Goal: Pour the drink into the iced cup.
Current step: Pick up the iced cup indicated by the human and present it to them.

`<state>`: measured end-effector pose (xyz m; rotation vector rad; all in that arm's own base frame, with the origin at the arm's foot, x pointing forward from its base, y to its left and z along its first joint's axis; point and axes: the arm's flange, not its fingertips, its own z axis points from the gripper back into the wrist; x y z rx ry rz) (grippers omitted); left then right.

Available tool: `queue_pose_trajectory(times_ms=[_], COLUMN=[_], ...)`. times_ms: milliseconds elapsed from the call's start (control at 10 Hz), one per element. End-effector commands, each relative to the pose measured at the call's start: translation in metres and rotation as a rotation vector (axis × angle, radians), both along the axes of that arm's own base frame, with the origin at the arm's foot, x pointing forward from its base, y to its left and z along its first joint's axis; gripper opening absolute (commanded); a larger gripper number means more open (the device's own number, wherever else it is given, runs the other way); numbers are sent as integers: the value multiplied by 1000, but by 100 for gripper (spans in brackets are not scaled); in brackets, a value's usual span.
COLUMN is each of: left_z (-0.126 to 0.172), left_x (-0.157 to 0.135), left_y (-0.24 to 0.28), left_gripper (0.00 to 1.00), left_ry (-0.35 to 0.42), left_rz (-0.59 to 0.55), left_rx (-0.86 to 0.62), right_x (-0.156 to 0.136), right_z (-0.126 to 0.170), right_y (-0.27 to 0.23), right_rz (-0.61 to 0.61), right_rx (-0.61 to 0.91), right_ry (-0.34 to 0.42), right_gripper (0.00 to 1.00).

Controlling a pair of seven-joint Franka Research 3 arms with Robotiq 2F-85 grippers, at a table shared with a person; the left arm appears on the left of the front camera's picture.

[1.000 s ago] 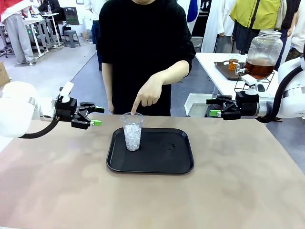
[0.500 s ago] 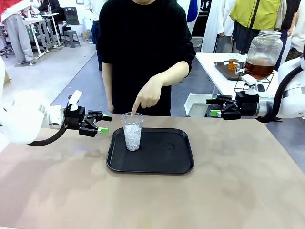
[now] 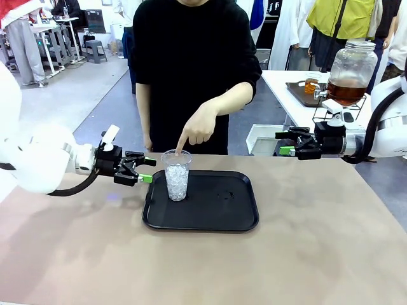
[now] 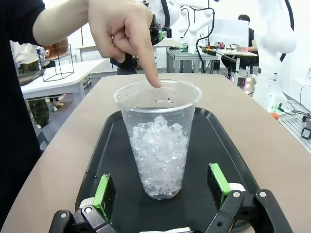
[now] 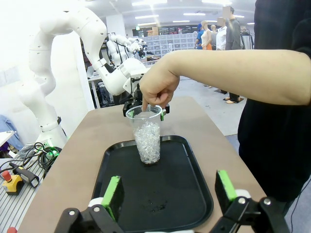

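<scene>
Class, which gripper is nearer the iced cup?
Left. The left gripper sits open just beside the iced cup; the right gripper hangs well off, beyond the tray.

The clear, thin-walled plastic cup (image 4: 158,121) is glossy and smooth, and the white ice cubes (image 4: 159,155) inside it glint wetly. Under it, the black plastic tray (image 3: 216,216) has a satin sheen with soft reflections. The beige worktop (image 3: 305,254) looks matt and faintly mottled. The left claw (image 3: 146,170) and right claw (image 3: 284,143) are matt black, with green rubbery-looking pads (image 4: 104,191). At 2 o'clock from the tray, the big clear glass dispenser jar (image 3: 350,67) shines around the translucent amber-brown drink (image 3: 346,94). The person's black top (image 3: 191,57) is matt cloth.
</scene>
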<state>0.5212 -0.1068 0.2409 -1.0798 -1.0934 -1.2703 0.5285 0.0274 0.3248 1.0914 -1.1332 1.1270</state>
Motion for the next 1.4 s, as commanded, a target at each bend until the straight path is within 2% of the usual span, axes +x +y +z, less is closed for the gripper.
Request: queue_pose_trajectory(times_ms=[0,400,1300], left_z=[-7,-15,-17], left_x=[7,21,15], left_y=[-11,-25,-43], left_gripper=[100,100,100], left_ry=[-14,-64,-15], left_rz=[21,61,-19], left_rx=[-3,9,-1], right_x=[-1,-1,-1], right_z=[3,3,3], right_y=[-2,-2,-2], right_rz=[6,6,6], right_rx=[9,9,9], right_ry=[12,12,12], right_gripper=[100,100,100])
